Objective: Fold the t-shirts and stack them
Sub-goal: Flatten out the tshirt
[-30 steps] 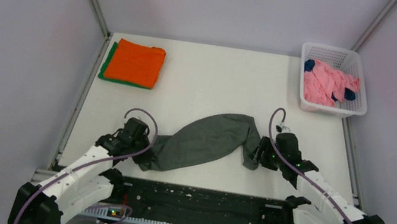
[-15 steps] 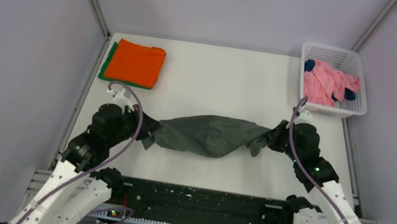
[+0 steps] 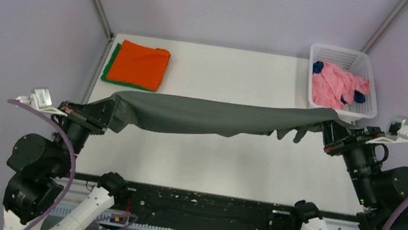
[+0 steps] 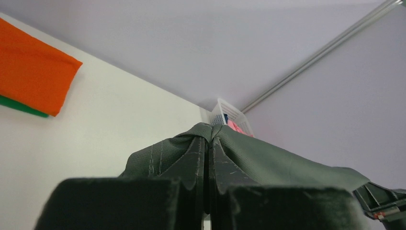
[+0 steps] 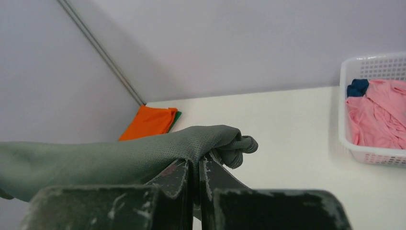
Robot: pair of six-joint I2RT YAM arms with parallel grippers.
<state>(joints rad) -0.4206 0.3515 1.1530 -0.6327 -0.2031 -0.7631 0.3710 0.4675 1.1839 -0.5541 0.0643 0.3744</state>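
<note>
The dark olive-grey t-shirt (image 3: 213, 116) hangs stretched in the air between my two grippers, well above the table. My left gripper (image 3: 108, 113) is shut on its left end, seen as pinched cloth (image 4: 210, 136) in the left wrist view. My right gripper (image 3: 331, 124) is shut on its right end, with bunched cloth (image 5: 210, 139) over the jaws in the right wrist view. A folded orange t-shirt (image 3: 140, 63) lies on a folded green one (image 3: 109, 64) at the back left. Pink (image 3: 333, 85) and navy blue (image 3: 318, 66) t-shirts lie crumpled in the basket.
The white lattice basket (image 3: 369, 85) stands at the back right corner, close behind my right gripper. Grey walls with metal corner posts close in the white table (image 3: 213, 160). A black rail runs along the near edge (image 3: 206, 205).
Both arms have risen and moved apart, lifting the olive-grey t-shirt off the table and pulling it from a slack heap into a taut horizontal span.
</note>
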